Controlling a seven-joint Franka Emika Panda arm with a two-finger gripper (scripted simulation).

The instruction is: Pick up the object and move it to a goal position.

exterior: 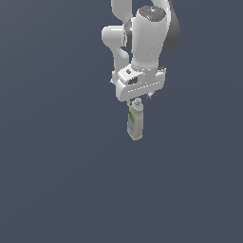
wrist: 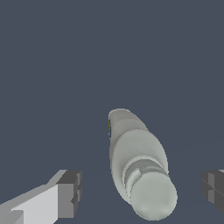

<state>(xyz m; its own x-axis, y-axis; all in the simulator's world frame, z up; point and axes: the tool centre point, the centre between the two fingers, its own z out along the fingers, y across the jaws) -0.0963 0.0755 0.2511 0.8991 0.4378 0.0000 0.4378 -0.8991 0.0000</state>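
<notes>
Bottle (wrist: 140, 170) cap nearest wrist camera, between spread claw (wrist: 142, 192) fingers (wrist: 70, 192), untouched.

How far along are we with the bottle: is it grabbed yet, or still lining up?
Done: the arm has the tool right above the bottle, which stands upright on the floor. In hand: lining up. The wrist view shows the fingers wide apart on either side of the cap, touching nothing. Left: lower, close on the bottle, lift it and carry it to the goal, which neither view marks.
</notes>
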